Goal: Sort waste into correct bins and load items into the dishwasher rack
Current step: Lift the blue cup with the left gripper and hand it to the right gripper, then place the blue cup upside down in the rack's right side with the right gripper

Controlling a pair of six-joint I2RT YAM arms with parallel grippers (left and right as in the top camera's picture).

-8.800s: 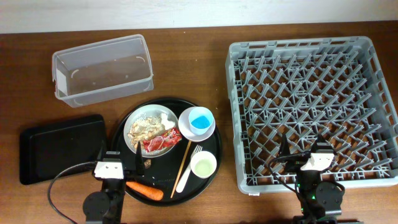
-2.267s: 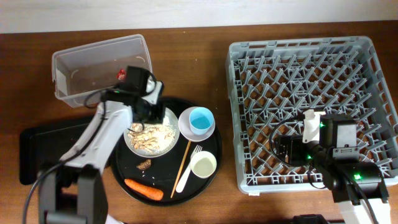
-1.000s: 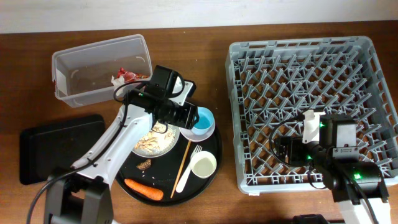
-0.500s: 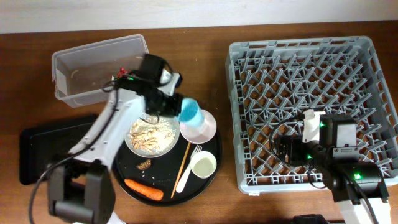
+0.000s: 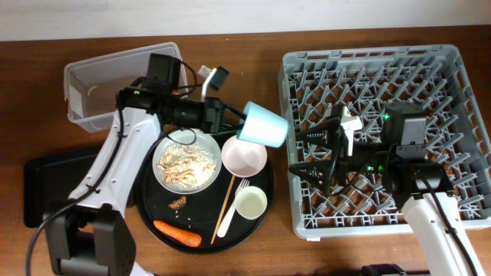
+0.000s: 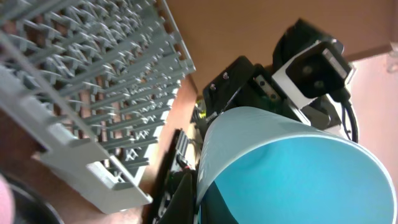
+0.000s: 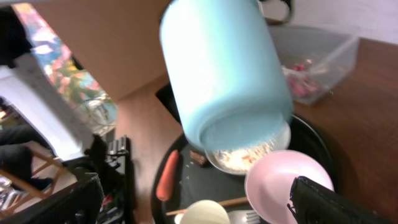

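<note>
My left gripper (image 5: 242,120) is shut on the rim of the pale blue cup (image 5: 263,126), which hangs tilted in the air between the round tray and the dishwasher rack (image 5: 383,69). In the left wrist view the blue cup (image 6: 292,168) fills the lower right, a dark finger (image 6: 185,198) clamped on its rim. My right gripper (image 5: 311,153) stands open just right of the cup, over the rack's left edge. From the right wrist the cup (image 7: 224,68) hangs above the plate of rice scraps (image 7: 249,158), pink bowl (image 7: 289,180) and carrot (image 7: 168,174).
The round black tray (image 5: 157,222) holds the plate (image 5: 186,162), bowl (image 5: 244,156), white cup (image 5: 251,203), fork (image 5: 230,213), a chopstick (image 5: 225,201), a brown bit (image 5: 178,202) and the carrot (image 5: 178,234). The clear tub (image 5: 100,84) stands at back left, red wrapper (image 7: 298,81) inside. A flat black tray (image 5: 54,180) lies left.
My left gripper shut on the blue cup, lifted it out of the pink bowl and carried it right toward the rack. The right arm swung left, its open fingers now facing the cup.
</note>
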